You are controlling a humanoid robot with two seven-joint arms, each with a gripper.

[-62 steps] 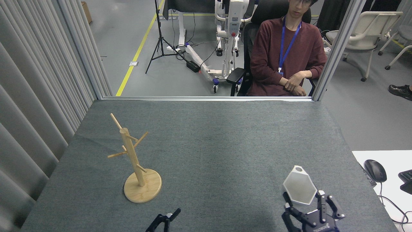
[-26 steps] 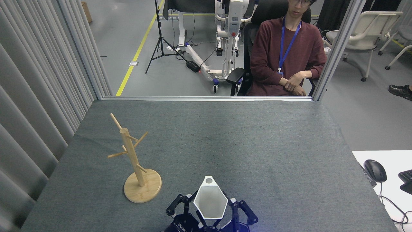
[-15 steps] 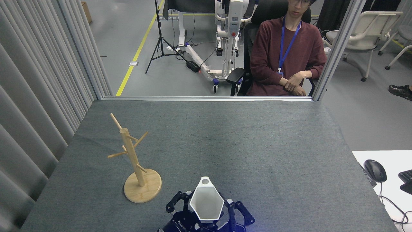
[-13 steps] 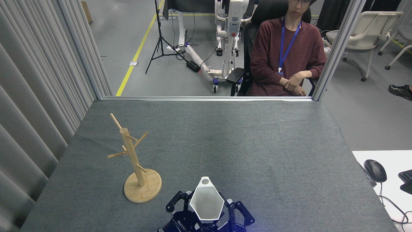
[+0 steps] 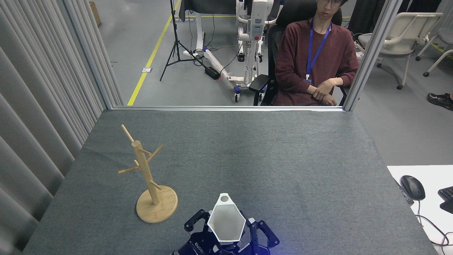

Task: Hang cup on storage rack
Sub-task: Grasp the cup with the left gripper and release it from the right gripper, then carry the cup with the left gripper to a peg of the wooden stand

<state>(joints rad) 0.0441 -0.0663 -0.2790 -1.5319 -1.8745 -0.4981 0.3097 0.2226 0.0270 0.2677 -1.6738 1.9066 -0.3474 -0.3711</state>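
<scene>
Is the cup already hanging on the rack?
No, the cup sits in a gripper near the table's front edge, clear of the rack.

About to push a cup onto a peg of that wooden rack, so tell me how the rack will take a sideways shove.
The rack is a slim tall pole on a small round base, so a high shove would probably tip it. It looks like light wood standing loose on the grey cloth, so it may slide. Its thin pegs might flex or snap.
</scene>
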